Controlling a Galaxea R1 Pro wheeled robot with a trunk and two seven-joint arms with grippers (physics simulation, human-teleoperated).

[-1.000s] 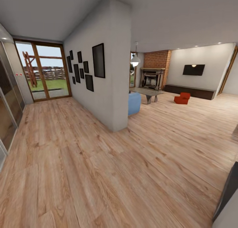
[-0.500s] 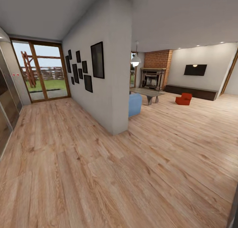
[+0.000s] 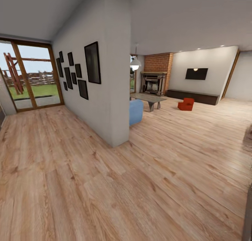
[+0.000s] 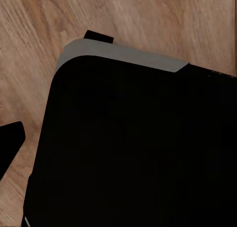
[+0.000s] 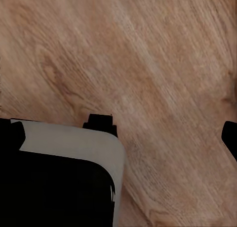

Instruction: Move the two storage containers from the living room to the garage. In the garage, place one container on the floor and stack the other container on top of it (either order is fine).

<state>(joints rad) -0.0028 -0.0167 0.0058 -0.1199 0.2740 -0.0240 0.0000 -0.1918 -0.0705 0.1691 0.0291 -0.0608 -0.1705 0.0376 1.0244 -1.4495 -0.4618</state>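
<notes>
Light wood planks run across the whole floor, from the glass patio doors to the living room beyond. A pale dividing wall hung with black picture frames juts out in the middle, a blue sofa end just behind it. Past a low table stand the brick fireplace and a black TV. Far off on the planks sit the storage containers, one small orange-red shape; ribbing too distant to see. Whether the fingers are wide or narrow, I cannot tell.
</notes>
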